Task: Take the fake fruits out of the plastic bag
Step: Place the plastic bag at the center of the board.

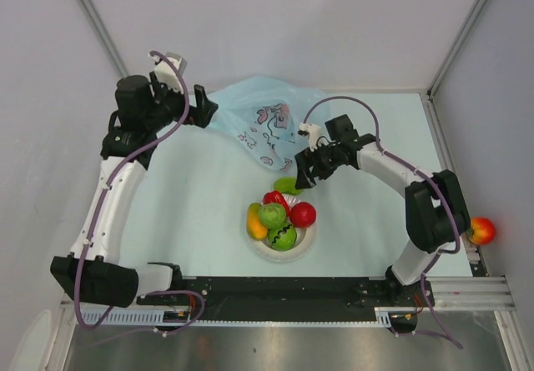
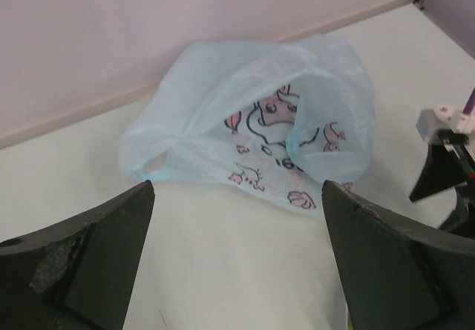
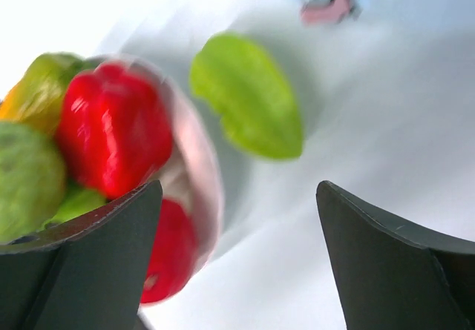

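Note:
The light-blue plastic bag (image 1: 250, 119) (image 2: 252, 115) lies crumpled and puffed up at the back of the table, its printed side up. My left gripper (image 1: 200, 106) (image 2: 237, 189) hovers open just left of the bag, nothing between its fingers. My right gripper (image 1: 304, 172) (image 3: 237, 189) is open and empty between the bag and the bowl. A light-green fruit (image 1: 288, 185) (image 3: 249, 96) lies on the table beside it. The white bowl (image 1: 260, 250) (image 3: 202, 167) holds several fake fruits, among them a red pepper (image 1: 275, 198) (image 3: 111, 126). Whether the bag holds anything I cannot tell.
A red and yellow fruit (image 1: 482, 231) sits beyond the table's right edge near the rail. White walls close in the back and both sides. The right arm's gripper (image 2: 445, 170) shows at the right edge of the left wrist view.

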